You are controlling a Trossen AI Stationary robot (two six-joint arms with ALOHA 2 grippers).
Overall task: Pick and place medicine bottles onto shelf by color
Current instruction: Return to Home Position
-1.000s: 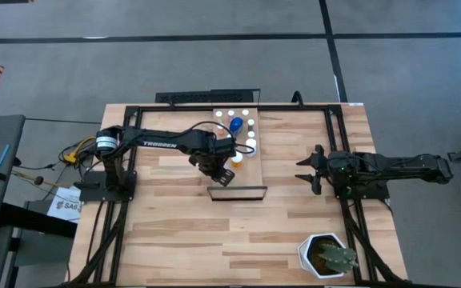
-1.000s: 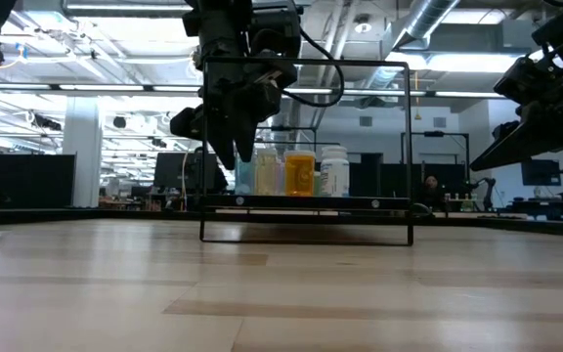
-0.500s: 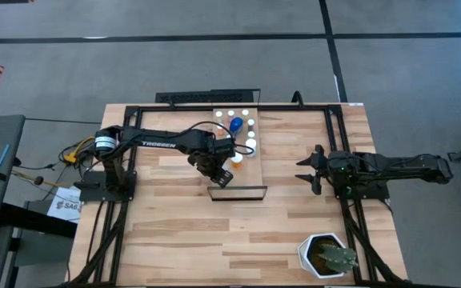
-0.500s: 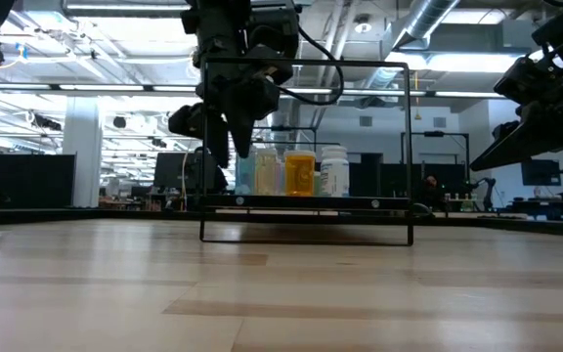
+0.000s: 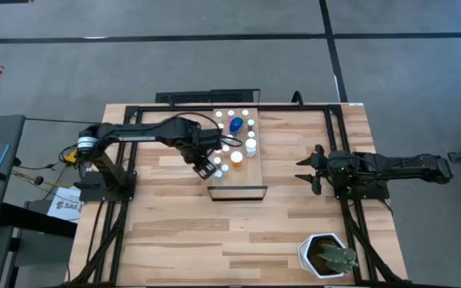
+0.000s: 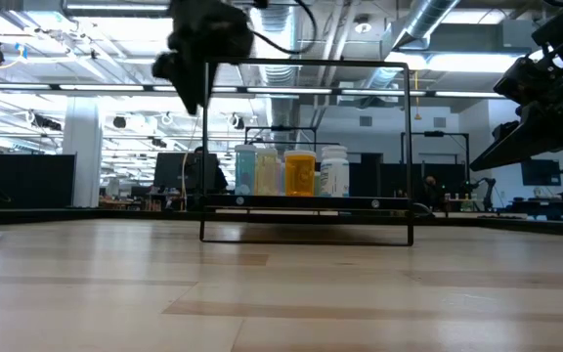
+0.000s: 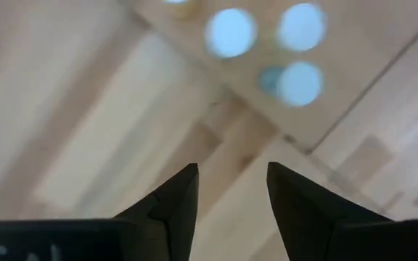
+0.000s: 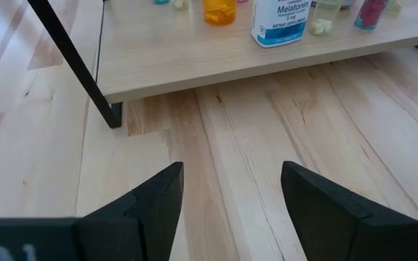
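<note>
The white bottle [image 8: 281, 22] on the shelf [image 8: 194, 65] carries a label reading "Melatonin".

Left of the shelf [image 5: 238, 186], my left gripper [image 5: 206, 169] hangs raised with fingers parted over bare tabletop [image 5: 174, 232]; nothing stands on that side. The shelf's far half is crowded with medicine bottles [image 5: 236, 126], caps close together and little room between them. Only a strip at its near end lies bare. A thin black frame [image 8: 77, 69] stands at the shelf's near end, a post at each corner and a bar across the top. Right of the shelf, open planks run to my right gripper [image 5: 306, 170], fingers parted, well apart. A plant pot [image 5: 325, 256] sits nearer and right of the shelf, well clear.
</note>
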